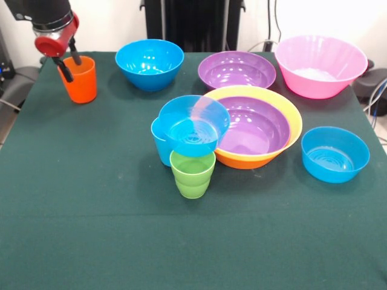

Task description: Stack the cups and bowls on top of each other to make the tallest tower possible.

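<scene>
Your gripper (pixel 69 60) straddles the orange cup's (pixel 78 80) rim at eight o'clock, one finger inside, one outside; whether it has clamped you cannot tell. Done so far: a purple bowl (pixel 253 128) nested in the yellow bowl (pixel 290 124), and a blue bowl (pixel 193 125) tilted on the green cup (pixel 192 175). The other bowls sit loose on the surface (pixel 91 229).

This looks like a robotics lab or test room, not a home. The counter (pixel 91 241) is draped in a plain dark green cloth and stands against a bare white wall. At the top centre of the frame rises a black equipment stand (pixel 192 24), with cables (pixel 275 24) hanging down the wall to its right and more wiring (pixel 376 99) at the right edge. A red and black robot arm (pixel 51 27) enters at the upper left.
</scene>
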